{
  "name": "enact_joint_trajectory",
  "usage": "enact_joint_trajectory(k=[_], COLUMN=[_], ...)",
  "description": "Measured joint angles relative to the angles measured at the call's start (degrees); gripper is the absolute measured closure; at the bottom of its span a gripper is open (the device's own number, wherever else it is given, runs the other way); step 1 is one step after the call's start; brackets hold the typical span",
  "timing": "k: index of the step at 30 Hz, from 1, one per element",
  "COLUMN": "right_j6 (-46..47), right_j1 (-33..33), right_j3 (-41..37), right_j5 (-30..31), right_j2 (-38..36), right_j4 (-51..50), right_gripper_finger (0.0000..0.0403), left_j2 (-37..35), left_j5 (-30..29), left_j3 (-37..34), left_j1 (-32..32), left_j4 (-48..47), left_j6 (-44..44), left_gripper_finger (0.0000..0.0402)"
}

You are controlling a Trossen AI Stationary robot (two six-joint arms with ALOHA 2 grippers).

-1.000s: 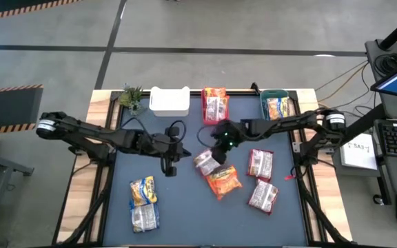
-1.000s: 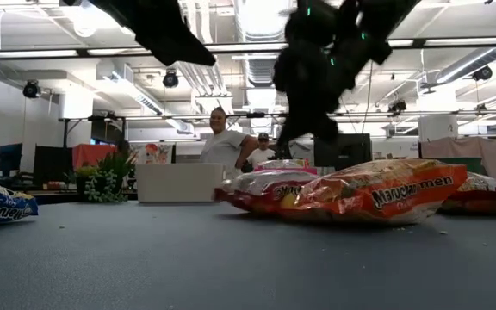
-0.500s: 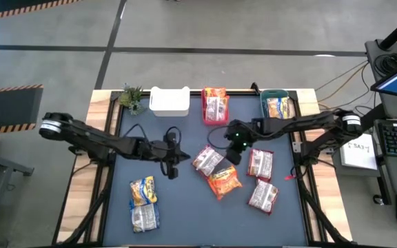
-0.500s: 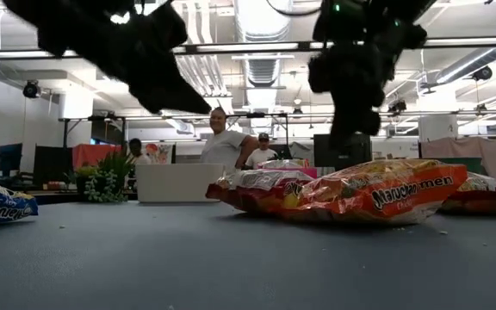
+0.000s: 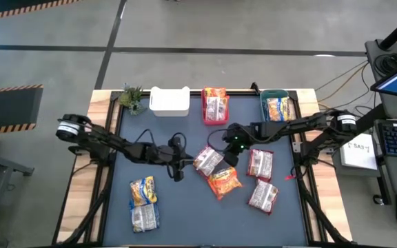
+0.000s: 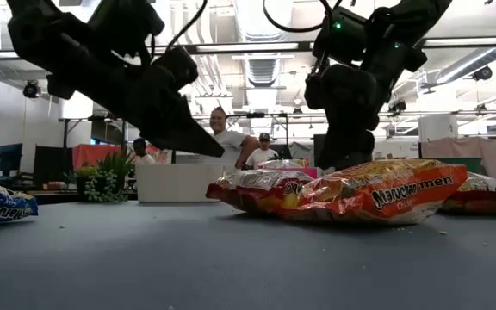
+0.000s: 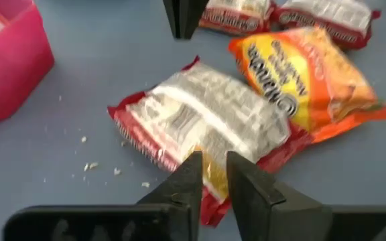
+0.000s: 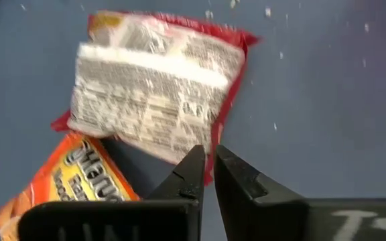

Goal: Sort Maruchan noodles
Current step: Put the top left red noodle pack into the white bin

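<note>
Near the middle of the dark table [image 5: 185,207], the two grippers face each other across one silvery-white and red packet [image 5: 206,162], which lies flat, its lower corner resting on the orange packet [image 5: 223,182] just below it. The left gripper [image 5: 178,169] sits just off that packet's left edge with its fingers [image 7: 179,187] drawn narrow, a slim gap showing between them and nothing held; the right gripper [image 5: 230,156] hovers at the packet's upper right edge, fingers pressed nearly together, also empty. To the right lie two more red-and-silver packets [image 5: 260,164] [image 5: 263,196] (touching each other and close to the table's right edge), and two blue-yellow packets [image 5: 143,191] [image 5: 145,218] lie touching near the front left, well apart from the rest. Along the far edge stand the small plant [image 5: 131,97], the white bin [image 5: 169,101], the pink bin [image 5: 214,106] with packets in it, and the teal bin [image 5: 277,105] holding one. The broadest bare stretch of table lies along the front, between the blue-yellow pair and the right-hand packets; another runs behind the left arm, in front of the white bin. In the low view, people [image 6: 225,143] stand in the room beyond the far edge.
</note>
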Motion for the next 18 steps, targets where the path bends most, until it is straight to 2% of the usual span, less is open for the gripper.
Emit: enact_joint_trajectory(k=[9,18], right_j6=[-0.90,-2.33], right_j1=[-0.02,-0.04], right_j3=[-0.10,-0.19], right_j5=[0.08,4.51], right_j2=[0.00,0.00], right_j4=[2.20,2.16], right_gripper_finger=[0.0347,0.0320], left_j2=[2.72,2.72], left_j5=[-0.44,1.07], left_j3=[-0.18,-1.49], left_j1=[0.37,0.37], left_j4=[1.89,1.97], left_j6=[0.33,-2.61], left_gripper_finger=[0.0274,0.0261])
